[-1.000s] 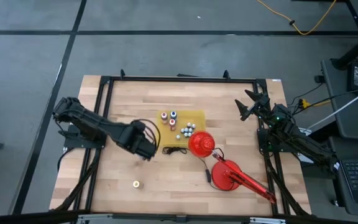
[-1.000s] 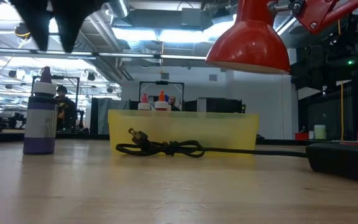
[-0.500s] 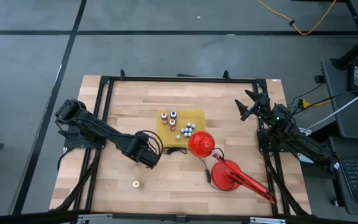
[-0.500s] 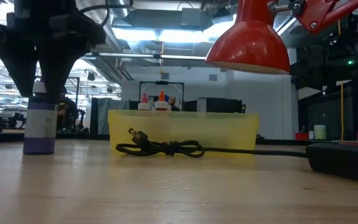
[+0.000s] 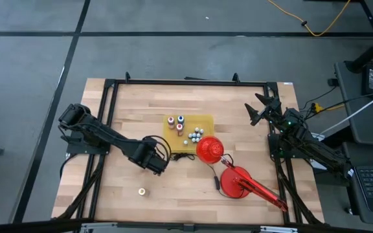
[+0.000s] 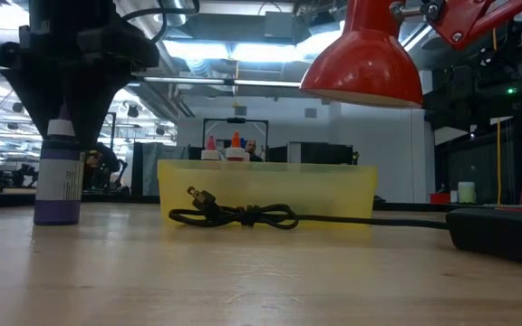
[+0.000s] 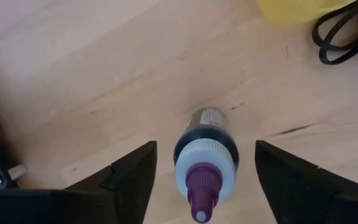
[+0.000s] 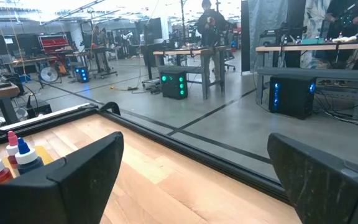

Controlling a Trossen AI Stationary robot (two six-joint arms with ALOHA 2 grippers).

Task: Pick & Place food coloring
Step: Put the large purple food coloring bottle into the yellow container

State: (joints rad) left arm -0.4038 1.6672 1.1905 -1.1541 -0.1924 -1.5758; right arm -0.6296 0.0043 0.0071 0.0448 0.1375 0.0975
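Observation:
A small bottle (image 7: 204, 158) with a dark purple body, white collar and purple tip stands upright on its base on the wood (image 6: 59, 177). My left gripper (image 5: 151, 157) is open and hangs over it, pointing down. One finger (image 7: 132, 177) stands on each side of the bottle with a gap to it, the other finger (image 7: 294, 177) opposite. Three more bottles (image 5: 175, 122) with blue, red and orange tops stand in the yellow tray (image 5: 203, 122). My right gripper (image 5: 261, 107) waits open at the table's right far corner.
A red lamp has its shade (image 5: 208, 150) beside the tray and its base (image 5: 237, 183) toward the near right. A knotted black cord (image 6: 238, 216) lies in front of the tray. A tiny pale object (image 5: 142, 191) sits alone near the near edge. Bare wood lies on the left.
My left gripper moved toward the near edge and came down over the purple bottle, so that its open fingers now flank the bottle's top. The bottle stayed upright where it was.

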